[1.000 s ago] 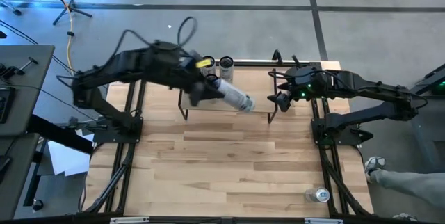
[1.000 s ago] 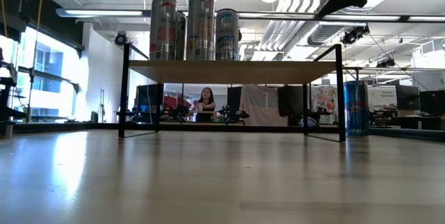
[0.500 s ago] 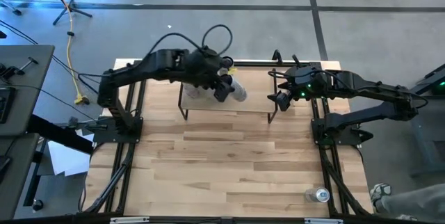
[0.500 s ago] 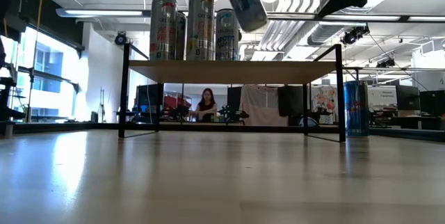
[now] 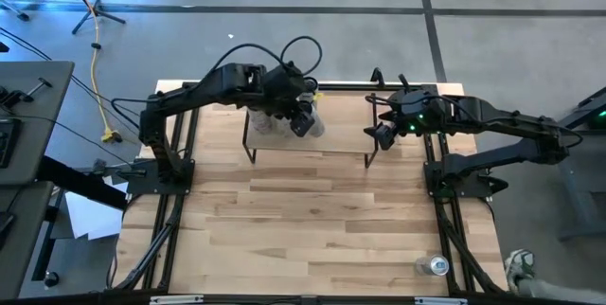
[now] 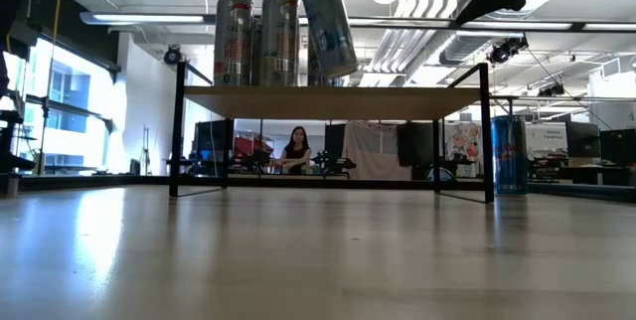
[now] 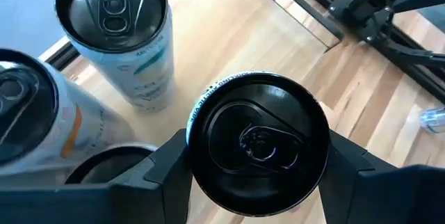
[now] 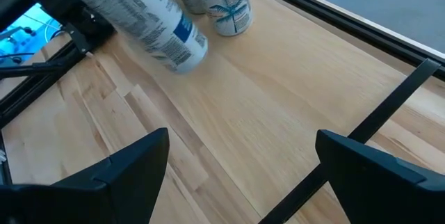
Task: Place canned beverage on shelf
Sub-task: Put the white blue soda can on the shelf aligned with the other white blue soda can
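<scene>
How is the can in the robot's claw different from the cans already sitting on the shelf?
The held can hangs tilted in the air in the left claw; the shelf cans stand upright on the shelf. The held can's top is black; the standing cans' tops are black too. All are tall, slim drink cans.

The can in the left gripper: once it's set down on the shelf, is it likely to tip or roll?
Probably tippy: the can is tall, narrow and tilted above the shelf. It would likely roll if it fell, being round-sided. The left gripper holds it beside standing cans, so a bump could topple them.
</scene>
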Motion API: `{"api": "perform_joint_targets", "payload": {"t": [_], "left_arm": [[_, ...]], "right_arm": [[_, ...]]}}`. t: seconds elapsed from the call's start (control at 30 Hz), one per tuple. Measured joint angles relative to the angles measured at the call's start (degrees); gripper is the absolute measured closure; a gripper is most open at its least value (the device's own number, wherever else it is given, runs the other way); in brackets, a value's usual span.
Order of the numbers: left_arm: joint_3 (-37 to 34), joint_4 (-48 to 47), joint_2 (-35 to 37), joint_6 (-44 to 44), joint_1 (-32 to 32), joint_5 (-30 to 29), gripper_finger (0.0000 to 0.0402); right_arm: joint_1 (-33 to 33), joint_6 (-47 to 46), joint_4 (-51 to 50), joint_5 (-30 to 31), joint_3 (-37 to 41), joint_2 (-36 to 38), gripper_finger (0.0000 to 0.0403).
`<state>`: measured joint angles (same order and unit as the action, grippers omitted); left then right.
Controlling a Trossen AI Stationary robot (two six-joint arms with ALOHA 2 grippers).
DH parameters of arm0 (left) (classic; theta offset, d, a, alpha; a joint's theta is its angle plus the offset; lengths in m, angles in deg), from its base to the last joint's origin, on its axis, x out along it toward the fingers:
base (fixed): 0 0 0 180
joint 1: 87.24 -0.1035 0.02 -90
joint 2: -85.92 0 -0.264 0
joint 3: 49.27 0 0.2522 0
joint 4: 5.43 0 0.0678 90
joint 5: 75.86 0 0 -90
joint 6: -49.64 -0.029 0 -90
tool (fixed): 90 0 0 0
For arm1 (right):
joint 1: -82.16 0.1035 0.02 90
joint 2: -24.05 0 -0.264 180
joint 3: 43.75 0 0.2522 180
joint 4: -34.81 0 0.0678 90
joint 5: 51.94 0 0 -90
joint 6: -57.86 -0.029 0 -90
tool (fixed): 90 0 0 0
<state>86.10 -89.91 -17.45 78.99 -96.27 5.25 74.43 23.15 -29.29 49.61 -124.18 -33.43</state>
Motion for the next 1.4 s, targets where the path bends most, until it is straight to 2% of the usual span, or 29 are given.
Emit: {"api": "perform_joint_targets", "payload": {"t": [0.27,0.53,0.67,0.93,1.4], "left_arm": [[-0.01,0.46,-0.20,-4.00,0.04,1.34,0.0208],[0.07,0.52,-2.52,-7.08,-0.09,1.13,0.0208],[0.27,0.87,-3.28,-8.95,-0.09,2.28,0.0208],[0.21,0.52,-3.45,-9.12,-0.73,2.21,0.0206],[-0.03,1.33,-2.83,-11.91,-1.08,3.07,0.0170]], "right_arm": [[0.00,0.06,1.90,0.35,0.00,-2.44,0.0055],[1.11,4.48,15.34,-1.35,-0.02,-8.73,0.0055],[1.42,6.38,13.68,-3.47,0.00,-10.36,0.0055],[1.37,6.51,13.99,-2.30,-0.04,-10.04,0.0055],[1.36,6.70,15.01,-2.29,-0.02,-10.93,0.0055]]}}
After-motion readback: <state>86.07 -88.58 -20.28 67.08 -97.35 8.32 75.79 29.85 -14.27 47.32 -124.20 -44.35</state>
